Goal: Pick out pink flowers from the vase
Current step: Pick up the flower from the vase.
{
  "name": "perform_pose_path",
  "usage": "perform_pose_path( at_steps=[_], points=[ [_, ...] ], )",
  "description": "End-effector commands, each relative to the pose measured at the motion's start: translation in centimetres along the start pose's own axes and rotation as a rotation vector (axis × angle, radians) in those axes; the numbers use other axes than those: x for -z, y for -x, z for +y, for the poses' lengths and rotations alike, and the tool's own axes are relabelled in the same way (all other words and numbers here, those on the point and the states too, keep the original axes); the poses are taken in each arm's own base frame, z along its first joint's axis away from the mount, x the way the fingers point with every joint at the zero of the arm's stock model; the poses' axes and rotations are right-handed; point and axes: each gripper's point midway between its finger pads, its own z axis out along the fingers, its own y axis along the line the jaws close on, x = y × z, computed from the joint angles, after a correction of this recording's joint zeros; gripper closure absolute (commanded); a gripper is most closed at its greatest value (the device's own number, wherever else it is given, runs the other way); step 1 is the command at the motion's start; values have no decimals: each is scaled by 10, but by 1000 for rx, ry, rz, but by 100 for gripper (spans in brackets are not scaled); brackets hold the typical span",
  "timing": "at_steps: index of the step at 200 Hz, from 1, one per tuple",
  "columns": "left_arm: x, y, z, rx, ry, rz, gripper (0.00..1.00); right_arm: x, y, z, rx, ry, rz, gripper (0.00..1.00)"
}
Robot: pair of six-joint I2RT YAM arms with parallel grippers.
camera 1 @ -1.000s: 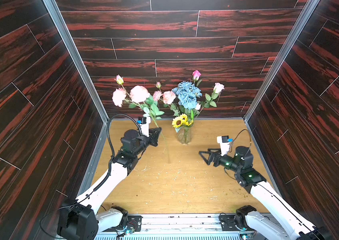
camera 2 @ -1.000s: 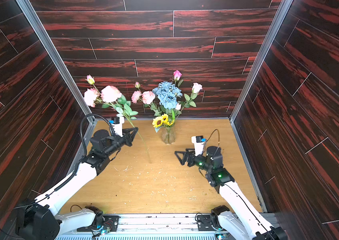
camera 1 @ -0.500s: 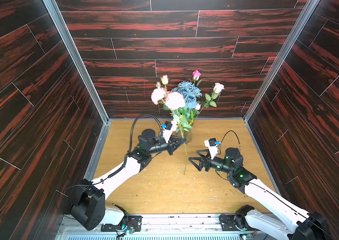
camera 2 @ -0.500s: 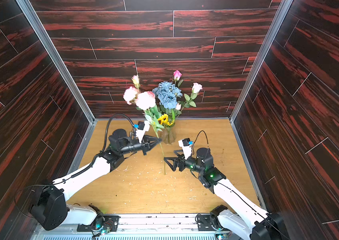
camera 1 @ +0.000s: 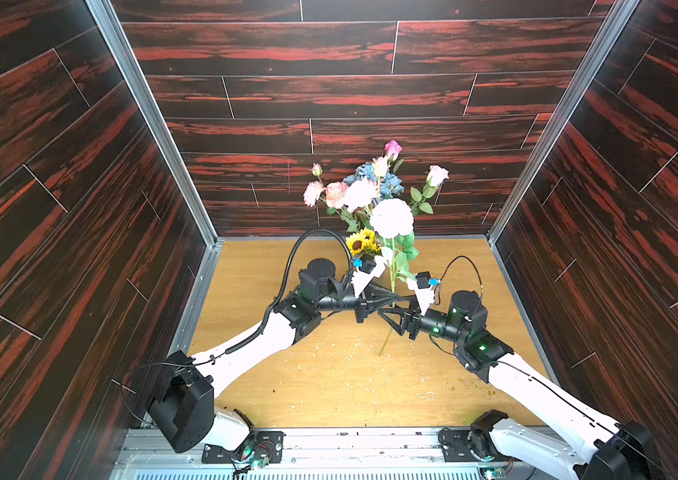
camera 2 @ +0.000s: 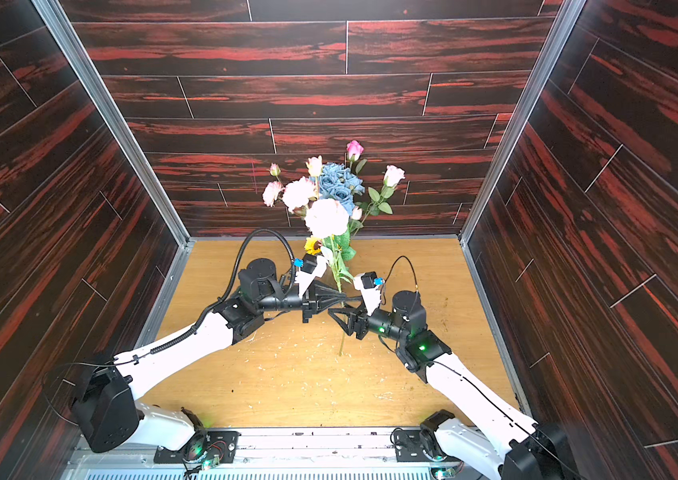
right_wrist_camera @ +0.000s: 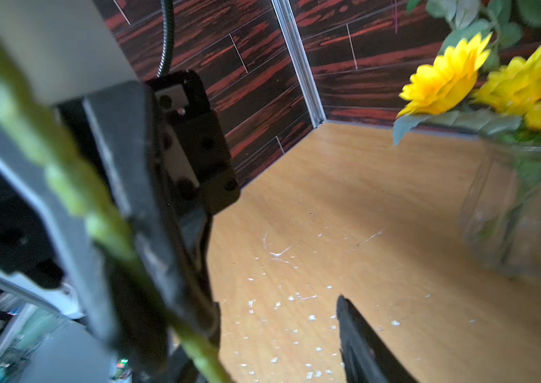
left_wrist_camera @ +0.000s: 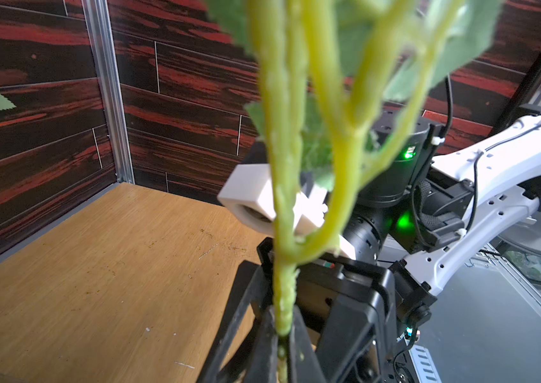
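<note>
One pink flower (camera 1: 391, 218) clear of the vase (right_wrist_camera: 521, 215), pinched by the left gripper (camera 1: 393, 296); right gripper (camera 1: 386, 318) spread around its stem (left_wrist_camera: 284, 232). Looks mid-handover; needs a firm close before release.

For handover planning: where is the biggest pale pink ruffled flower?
In both top views the pale pink ruffled flower stands centrally, in front of the yellow sunflowers, its green stem clamped by the left end effector.

Left gripper (camera 1: 392, 296) and its pink flower stem (camera 1: 392, 274) block the way ahead of right gripper (camera 1: 384, 315); vase (right_wrist_camera: 521, 215) near, table (camera 1: 329, 395) open below.
</note>
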Motion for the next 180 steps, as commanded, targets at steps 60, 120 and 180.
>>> perform_pose_path(
  at_steps=[60, 120, 180],
  points=[
    [-8, 12, -10, -56, -55, -11, 100, 5, 1, 14, 20, 26, 6, 87],
    [-12, 13, -2, -29, -18, -26, 99, 5, -3, 9, 26, -3, 21, 100],
    [5, -1, 25, -26, 206, -10, 54, 15, 2, -11, 43, -151, -1, 100]
  ],
)
